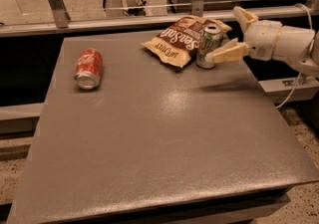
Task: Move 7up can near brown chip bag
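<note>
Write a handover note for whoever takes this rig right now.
Gripper: jaws open, at the back right of the table, just right of the 7up can. Its near finger sits low by the can; cannot tell if they touch.
7up can: upright, right beside the chip bag.
Red can: on its side, far left, not part of the job.
Done: the 7up can stands by the bag.
Left: probably just back the arm away without tipping the can.

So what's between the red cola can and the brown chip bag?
Only bare table, per the camera view. The 7up can stands beside the brown chip bag, the open end effector just right of it.
</note>
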Robot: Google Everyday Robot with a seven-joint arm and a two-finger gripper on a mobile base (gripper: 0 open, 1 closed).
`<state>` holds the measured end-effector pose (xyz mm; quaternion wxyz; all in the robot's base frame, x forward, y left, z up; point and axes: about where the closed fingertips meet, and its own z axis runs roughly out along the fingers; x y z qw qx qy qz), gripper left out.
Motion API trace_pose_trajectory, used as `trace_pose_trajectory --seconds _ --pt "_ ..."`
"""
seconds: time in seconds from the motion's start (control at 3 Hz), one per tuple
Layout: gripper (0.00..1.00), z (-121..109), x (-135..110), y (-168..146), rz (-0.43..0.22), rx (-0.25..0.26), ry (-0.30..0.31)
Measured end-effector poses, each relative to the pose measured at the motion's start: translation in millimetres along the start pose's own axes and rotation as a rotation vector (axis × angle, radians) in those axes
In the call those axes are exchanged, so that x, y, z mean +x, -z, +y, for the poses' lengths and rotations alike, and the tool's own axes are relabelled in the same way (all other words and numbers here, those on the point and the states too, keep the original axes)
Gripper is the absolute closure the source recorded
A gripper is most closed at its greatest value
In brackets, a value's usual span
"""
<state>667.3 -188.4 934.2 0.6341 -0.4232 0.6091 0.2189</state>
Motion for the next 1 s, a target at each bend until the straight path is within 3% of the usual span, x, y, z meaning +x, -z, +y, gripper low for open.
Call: trace_pose_trajectory --seconds 0.33,0.67,1.0 --pt "0.0 5.5 -5.0 49.2 0.093 -0.014 0.008" --pt "0.0 14.7 -19.4 109.1 0.134 0.017 0.016" --pt "0.0 13.5 -18.1 121.6 0.14 0.033 0.013"
